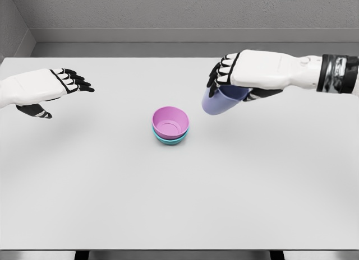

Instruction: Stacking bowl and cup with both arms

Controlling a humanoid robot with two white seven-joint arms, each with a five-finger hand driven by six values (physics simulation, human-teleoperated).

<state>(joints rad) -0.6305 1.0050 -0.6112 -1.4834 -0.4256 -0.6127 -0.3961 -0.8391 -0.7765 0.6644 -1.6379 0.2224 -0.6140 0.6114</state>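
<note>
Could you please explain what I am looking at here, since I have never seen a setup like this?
This is a simulator's render, seen from a camera on a humanoid robot's head, looking down at a white table. The two white arms are the robot's own. The left hand comes in from the picture's left, fingers relaxed, holding nothing. The right hand grips a lavender cup from above, tilted, held to the right of the bowls. In the middle of the table sits a pink bowl nested inside a teal bowl.

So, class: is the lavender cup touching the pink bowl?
Apart. The head view shows the lavender cup held in the right hand, with bare table between it and the pink bowl.
</note>
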